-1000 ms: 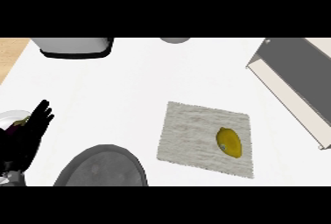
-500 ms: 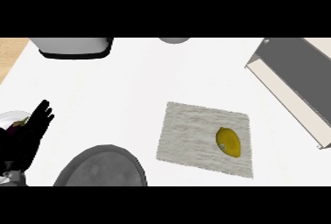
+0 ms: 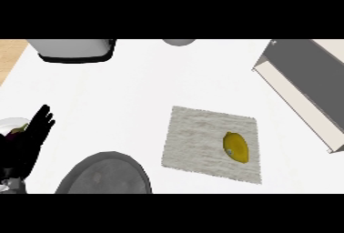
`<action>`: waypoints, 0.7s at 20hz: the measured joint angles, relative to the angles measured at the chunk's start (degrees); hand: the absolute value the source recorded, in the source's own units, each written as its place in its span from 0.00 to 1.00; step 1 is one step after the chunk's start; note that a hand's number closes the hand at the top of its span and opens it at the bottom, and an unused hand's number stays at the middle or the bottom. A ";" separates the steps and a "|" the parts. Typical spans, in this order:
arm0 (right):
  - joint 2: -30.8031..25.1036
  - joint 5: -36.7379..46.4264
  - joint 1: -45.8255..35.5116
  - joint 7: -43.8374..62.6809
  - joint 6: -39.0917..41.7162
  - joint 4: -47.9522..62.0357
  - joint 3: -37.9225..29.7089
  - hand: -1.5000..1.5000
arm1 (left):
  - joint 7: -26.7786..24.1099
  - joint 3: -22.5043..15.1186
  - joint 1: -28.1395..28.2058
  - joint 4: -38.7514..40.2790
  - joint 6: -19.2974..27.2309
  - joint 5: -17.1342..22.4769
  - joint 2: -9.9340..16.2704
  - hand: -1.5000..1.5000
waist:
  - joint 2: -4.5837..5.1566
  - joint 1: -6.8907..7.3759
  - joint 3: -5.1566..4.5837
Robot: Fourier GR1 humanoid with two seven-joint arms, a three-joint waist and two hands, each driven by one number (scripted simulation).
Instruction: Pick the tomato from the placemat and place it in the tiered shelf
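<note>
Tomato [image 3: 236, 147]: reads as a yellow, elongated oval, more lemon-shaped than round, with a small pale spot near its lower left. It lies flat on the right half of the placemat [image 3: 194, 141], long axis running roughly top to bottom of the head view, nothing touching it.

Placemat: pale grey, coarse-textured square, slightly rotated on the white counter [image 3: 134, 91], right of centre.

Tiered shelf [image 3: 306, 86]: grey with cream edges, set at an angle along the right side of the counter, well apart from the tomato.

Left robot hand [image 3: 30, 136]: black, at the left edge of the view, fingers straight and pointing up and slightly right, spread relaxed, holding nothing. It rests well apart from the placemat. Just behind it a small white round object [image 3: 12, 124] shows partly; cannot tell what it is.

Right robot hand: does not show.

Other items: dark grey round plate [image 3: 104, 175] at the lower edge, between the left robot hand and the placemat; a grey container with a dark base [image 3: 73, 49] at top left; a small grey round thing [image 3: 179, 42] at the top edge.
</note>
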 measured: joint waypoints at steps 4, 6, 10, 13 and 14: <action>-2.77 -3.03 1.24 2.66 6.05 -10.54 -2.24 0.00 | -1.16 0.52 1.67 -0.21 -0.62 0.17 0.10 0.50 | -0.20 -0.40 -0.01; -3.60 -3.64 2.09 3.90 8.95 -16.54 -3.47 0.00 | -1.21 0.91 1.27 0.30 -0.32 0.03 0.28 0.50 | -0.37 -1.01 -0.04; -6.72 -6.08 2.50 5.10 16.67 -24.89 -7.41 0.00 | -0.83 2.04 2.21 0.21 -0.59 0.58 1.03 0.50 | -0.96 -2.20 -0.09; -7.32 -8.85 3.04 4.93 21.74 -29.67 -11.07 0.00 | -0.63 2.37 3.07 0.00 -0.20 0.48 0.94 0.50 | -1.51 -3.38 -0.11; -7.47 -9.83 3.16 4.77 23.34 -31.33 -12.27 0.00 | -0.74 2.35 3.34 -0.10 -0.08 0.36 0.81 0.50 | -1.61 -3.64 -0.12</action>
